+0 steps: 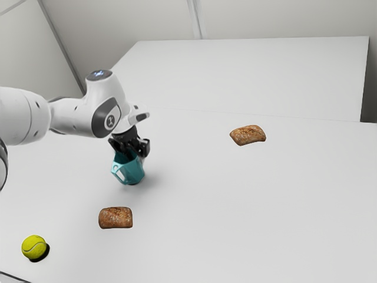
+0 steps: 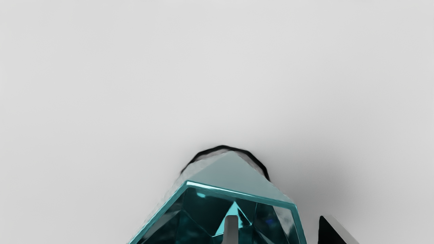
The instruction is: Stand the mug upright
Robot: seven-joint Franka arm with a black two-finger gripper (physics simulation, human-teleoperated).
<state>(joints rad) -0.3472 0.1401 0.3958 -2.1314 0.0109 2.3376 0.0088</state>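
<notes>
On the white tabletop (image 1: 235, 206), a teal mug (image 1: 132, 172) is seen, mouth turned toward the hand (image 1: 135, 154) | hand is held open: one finger (image 2: 231, 231) inside the mug, one outside, rim between.

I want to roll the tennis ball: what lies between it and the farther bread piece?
The nearer bread piece lies roughly between the tennis ball and the farther bread piece, in the exterior view.
</notes>
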